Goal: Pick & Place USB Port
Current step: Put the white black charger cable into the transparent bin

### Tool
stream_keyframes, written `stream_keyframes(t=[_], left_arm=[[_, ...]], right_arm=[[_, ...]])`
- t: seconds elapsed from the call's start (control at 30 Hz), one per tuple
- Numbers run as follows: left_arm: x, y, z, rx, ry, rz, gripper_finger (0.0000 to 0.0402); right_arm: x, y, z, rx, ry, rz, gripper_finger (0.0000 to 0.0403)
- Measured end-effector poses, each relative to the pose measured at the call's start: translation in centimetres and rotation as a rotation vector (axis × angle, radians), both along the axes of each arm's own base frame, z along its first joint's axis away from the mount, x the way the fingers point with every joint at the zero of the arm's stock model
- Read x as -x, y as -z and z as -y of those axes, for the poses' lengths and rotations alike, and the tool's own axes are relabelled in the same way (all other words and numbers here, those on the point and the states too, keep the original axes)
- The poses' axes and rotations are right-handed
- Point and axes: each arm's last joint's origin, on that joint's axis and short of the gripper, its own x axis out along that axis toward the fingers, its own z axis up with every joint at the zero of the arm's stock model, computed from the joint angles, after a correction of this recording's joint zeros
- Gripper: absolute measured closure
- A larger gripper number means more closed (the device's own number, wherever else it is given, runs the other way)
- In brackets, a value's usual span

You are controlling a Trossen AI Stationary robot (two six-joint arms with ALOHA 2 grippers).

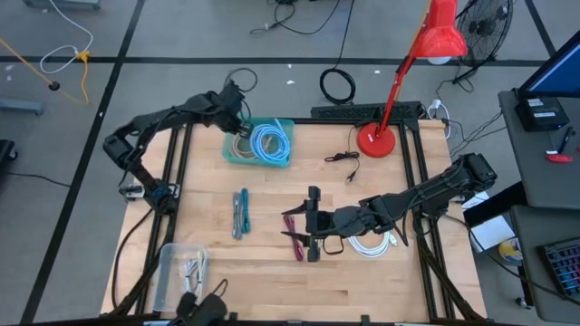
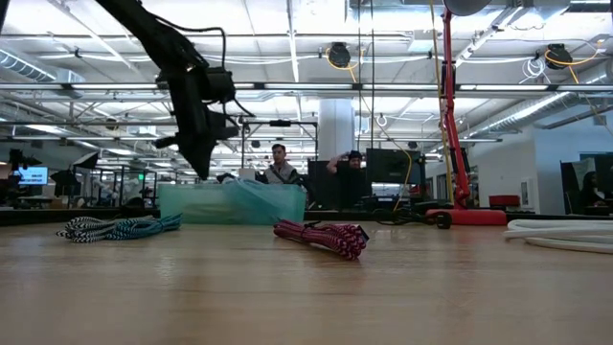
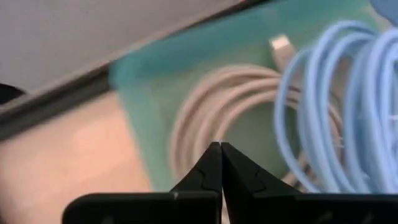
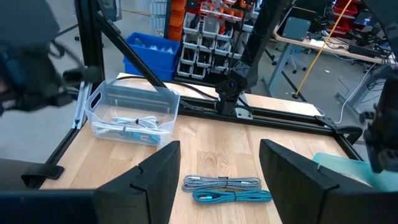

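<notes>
- High view: our left claw (image 1: 237,120) hangs over the teal bin (image 1: 228,150), where a light blue cable (image 1: 271,142) and a beige cable (image 1: 241,146) lie. Our right claw (image 1: 313,222) hangs by the red cable (image 1: 294,237) on the worktop (image 1: 272,281).
- Low view: the red cable lies flat.
- Left wrist view: that claw is pinched shut and empty.
- Right wrist view: this claw is wide. We think picking comes next: go down and squeeze.

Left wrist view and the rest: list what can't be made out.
- Left wrist view: the blue cable runs off the picture's edge; the left pincer covers part of the beige cable.
- High view: the clear bin's contents are too small.
- Low view: the teal tray's wall hides its cables.
</notes>
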Motion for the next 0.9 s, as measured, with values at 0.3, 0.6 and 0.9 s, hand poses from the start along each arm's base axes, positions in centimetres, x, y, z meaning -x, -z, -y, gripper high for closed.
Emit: stream_keyframes(t=[0.3,0.6,0.9], left_arm=[[3.6,-7.5,3.2,-0.024,0.174,0.323,0.0401],[6.8,-13.0,14.0,0.019,0.494,0.423,0.04],[9.5,-11.9,21.4,0.088,0.583,0.499,0.0397]], right_arm=[[0.0,0.1,0.0,-0.002,0.001,-0.01,0.0193],[0.5,0.1,-0.8,0.004,-0.023,-0.025,0.0193],[1.5,-0.4,-2.2,0.006,-0.072,-0.009,0.0193]])
